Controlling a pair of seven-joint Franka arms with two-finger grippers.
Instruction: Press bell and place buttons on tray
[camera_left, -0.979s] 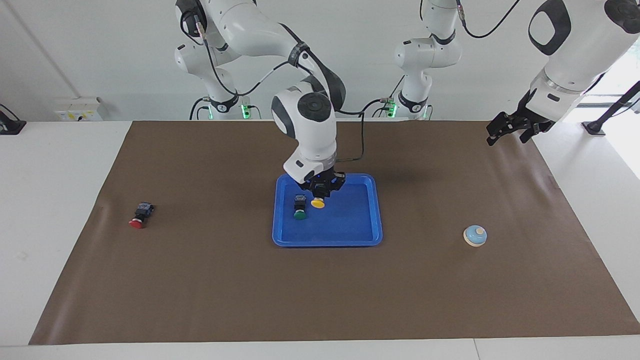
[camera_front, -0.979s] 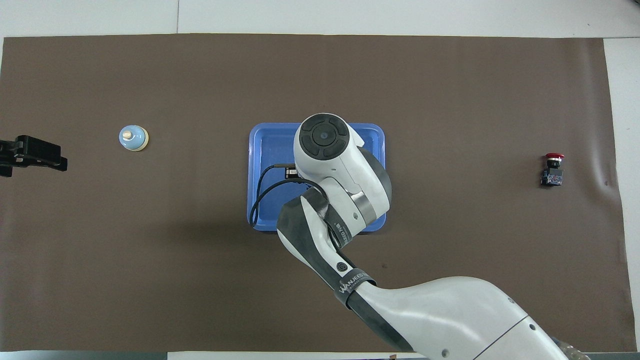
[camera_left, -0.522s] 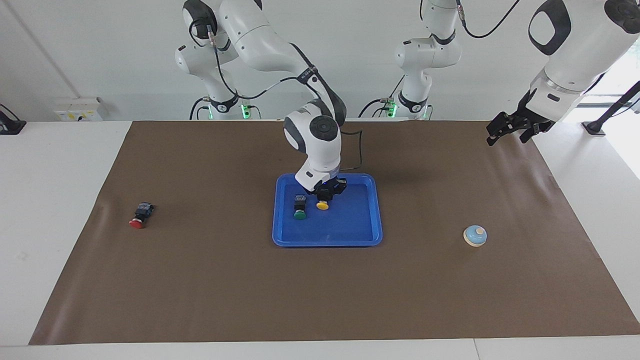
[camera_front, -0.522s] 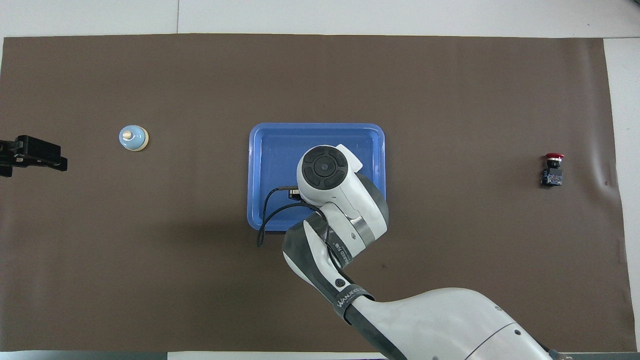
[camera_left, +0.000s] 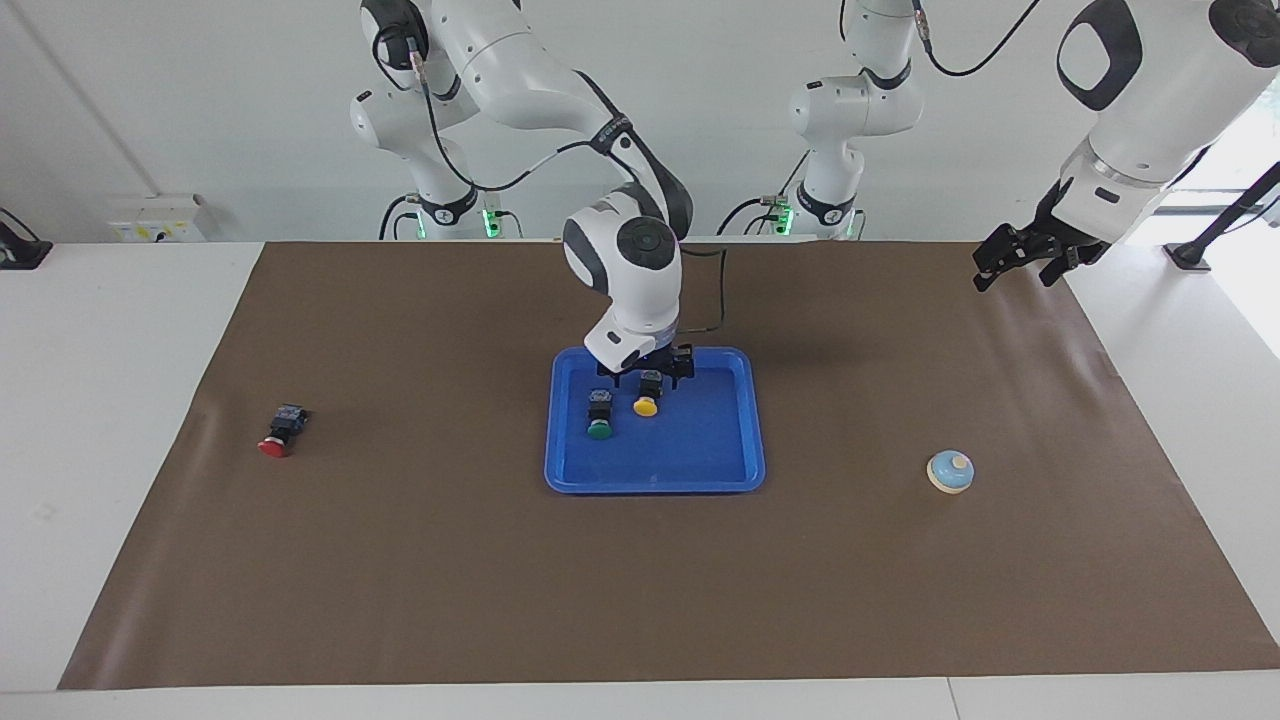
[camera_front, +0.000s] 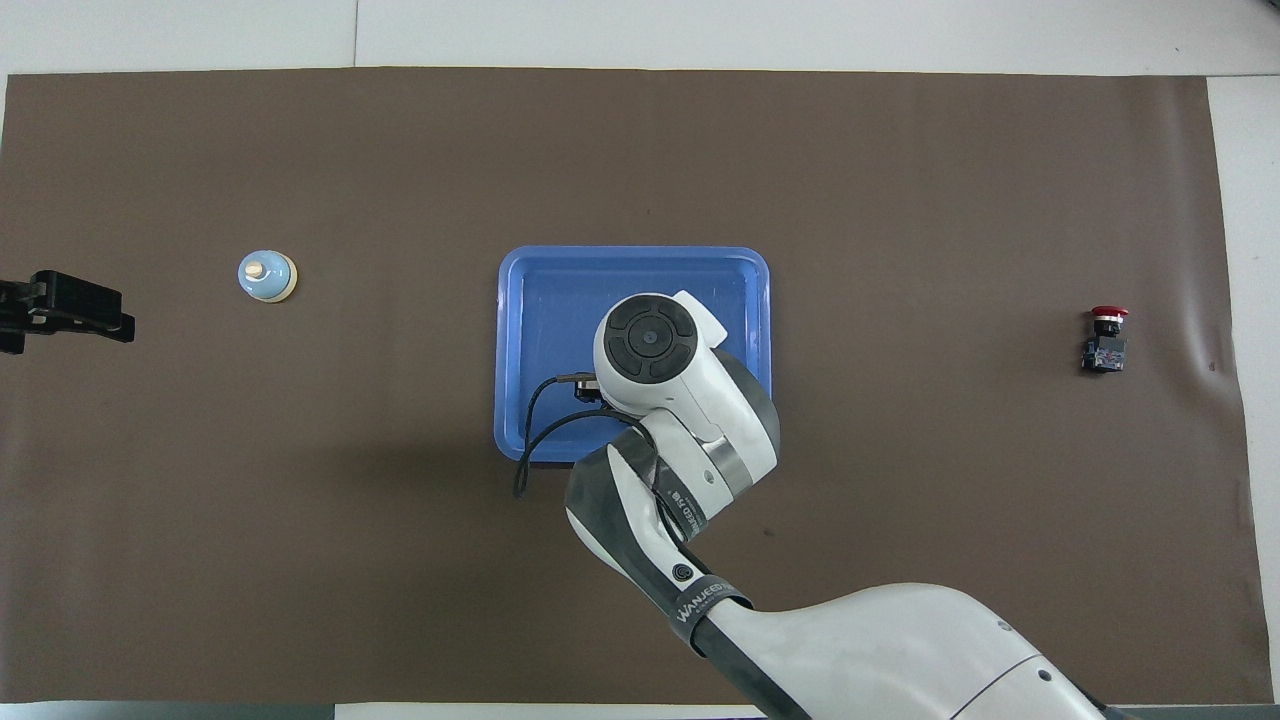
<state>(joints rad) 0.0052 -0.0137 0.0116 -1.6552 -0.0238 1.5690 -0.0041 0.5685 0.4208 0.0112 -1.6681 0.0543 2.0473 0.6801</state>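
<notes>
The blue tray (camera_left: 655, 487) lies mid-table and also shows in the overhead view (camera_front: 640, 255). The green button (camera_left: 599, 420) and the yellow button (camera_left: 646, 402) lie on it side by side. My right gripper (camera_left: 647, 375) is open just above the yellow button's black body, fingers spread either side of it. In the overhead view the right arm hides the gripper and both buttons. The red button (camera_left: 277, 436) (camera_front: 1105, 338) lies on the mat toward the right arm's end. The bell (camera_left: 950, 472) (camera_front: 267, 275) stands toward the left arm's end. My left gripper (camera_left: 1015, 272) (camera_front: 60, 310) waits, open, over the mat's edge.
A brown mat (camera_left: 420, 560) covers the table top, with white table (camera_left: 100, 400) showing at both ends. The right arm's black cable (camera_front: 530, 420) hangs over the tray's edge nearest the robots.
My right gripper came down with the yellow button, set it on the tray beside the green one, then opened and lifted slightly. The left arm has not moved.
</notes>
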